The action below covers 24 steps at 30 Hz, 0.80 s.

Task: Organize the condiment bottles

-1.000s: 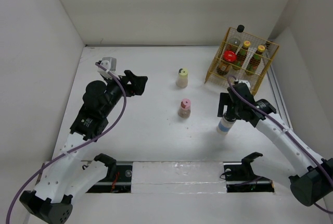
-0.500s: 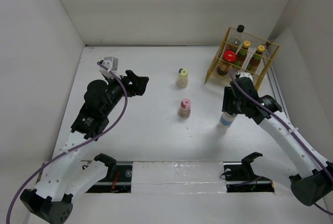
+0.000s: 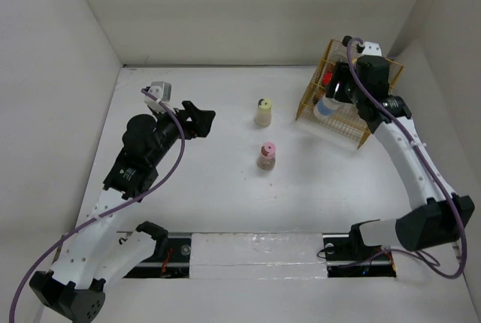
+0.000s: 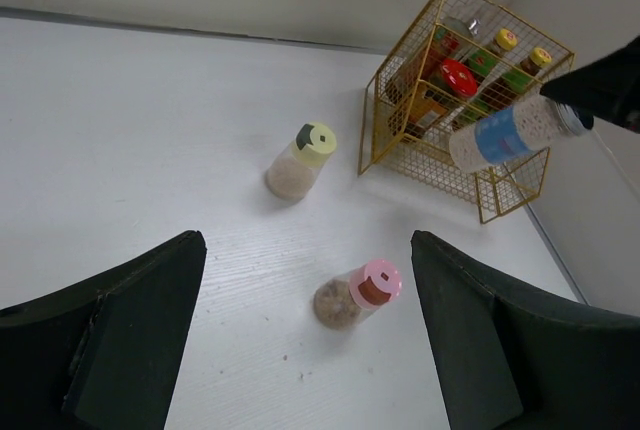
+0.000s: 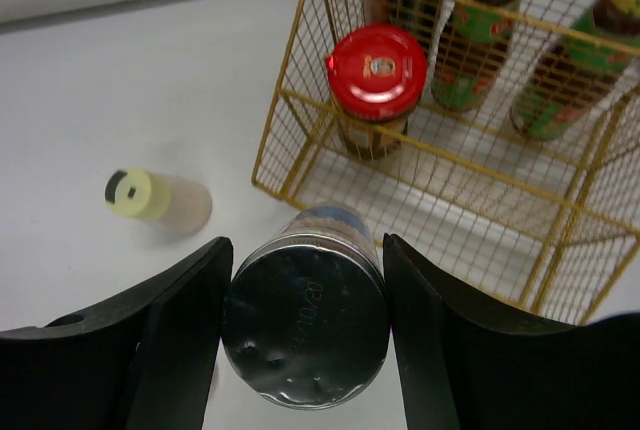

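At the front wall of the yellow wire basket [image 4: 415, 150], our right gripper [image 5: 305, 335] has its fingers clamped on the white, blue-labelled bottle with the black lid [image 4: 505, 133], which hangs in the air, tilted, its base over the basket's rim rather than clear inside. We judge the first danger to be that rim: if we lower from this spot, the base could land on the wire, and the bottle would pivot in the grip or tip out onto the table [image 3: 210, 188]. The second is the crowd inside. The red-lidded jar [image 5: 377, 68] stands just behind the front wall, with the two yellow-capped bottles with red-green labels [image 5: 478, 20] and the tall dark black-capped bottle [image 3: 346, 40] beyond it, so a tilted descent could knock the jar over or wedge our bottle against it. The basket looks light, and a push from bottle or finger might slide it. Our grip sits near the lid on a smooth round body, so a bump could twist it loose. Our left gripper [image 4: 300, 350] hovers open and empty, well apart from the basket, with the cream bottle with the yellow-green cap [image 3: 262, 113] and the pink-capped beige bottle [image 3: 266, 156] standing on the table ahead of it; a careless reach there could topple either.
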### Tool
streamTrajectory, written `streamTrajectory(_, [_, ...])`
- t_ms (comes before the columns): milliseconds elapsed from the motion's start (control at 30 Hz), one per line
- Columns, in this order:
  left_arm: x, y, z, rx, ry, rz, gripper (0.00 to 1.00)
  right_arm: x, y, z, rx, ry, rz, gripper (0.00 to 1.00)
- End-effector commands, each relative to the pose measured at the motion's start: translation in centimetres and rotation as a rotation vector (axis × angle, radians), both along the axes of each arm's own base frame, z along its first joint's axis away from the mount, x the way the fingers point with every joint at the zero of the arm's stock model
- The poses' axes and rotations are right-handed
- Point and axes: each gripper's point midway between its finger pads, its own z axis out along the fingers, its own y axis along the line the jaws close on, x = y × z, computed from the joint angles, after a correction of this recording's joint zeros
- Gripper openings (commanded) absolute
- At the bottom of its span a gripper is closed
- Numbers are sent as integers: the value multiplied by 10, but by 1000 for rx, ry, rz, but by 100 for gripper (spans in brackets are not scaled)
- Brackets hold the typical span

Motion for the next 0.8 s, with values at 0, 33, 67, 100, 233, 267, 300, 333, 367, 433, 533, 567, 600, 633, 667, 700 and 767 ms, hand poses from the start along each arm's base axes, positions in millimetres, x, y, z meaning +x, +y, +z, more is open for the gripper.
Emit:
streamTrajectory(0, [1,-2,17,-28,-41,-6,80,42,13,89,51,-286,87,54])
streamTrajectory(33, [1,-2,17,-28,-41,-6,80,56,11,76,48,-254,83,54])
streamTrajectory(67, [1,-2,17,-28,-41,-6,80,62,16,77,56,-257,105,54])
streamTrajectory(100, [1,-2,17,-20,-45,-6,80,68,13,76,57,-253,102,54])
streamTrajectory(233, [4,-1,14,-16,-37,6,80,92,1,58,42,-225,74,54])
streamTrajectory(267, [4,-1,14,-16,-37,6,80,95,2,57,42,-224,74,54])
streamTrajectory(300, [4,-1,14,-16,-37,6,80,95,-4,57,40,-224,63,54])
streamTrajectory(333, [5,1,14,-15,-38,17,80,99,-6,50,43,-208,65,54])
streamTrajectory(367, [5,1,14,-15,-38,17,80,102,-6,38,41,-182,65,54])
streamTrajectory(433, [8,0,11,-2,-32,16,80,106,-5,27,40,-166,65,54])
streamTrajectory(533, [8,0,11,-2,-32,16,80,115,-5,5,28,-120,68,54])
streamTrajectory(567, [8,0,11,-2,-32,16,80,117,-5,-1,27,-108,68,54])
streamTrajectory(600, [7,0,9,2,-24,16,80,120,-4,-16,25,-77,67,54])
streamTrajectory(633, [7,0,9,2,-24,16,80,123,-4,-18,25,-79,67,54])
streamTrajectory(667, [7,0,9,2,-24,16,80,124,-2,-23,29,-68,77,54])
streamTrajectory(700, [7,0,9,2,-24,16,80,123,-2,-27,28,-58,77,54])
streamTrajectory(767, [8,2,9,3,-24,25,80,123,2,-41,18,-30,90,54])
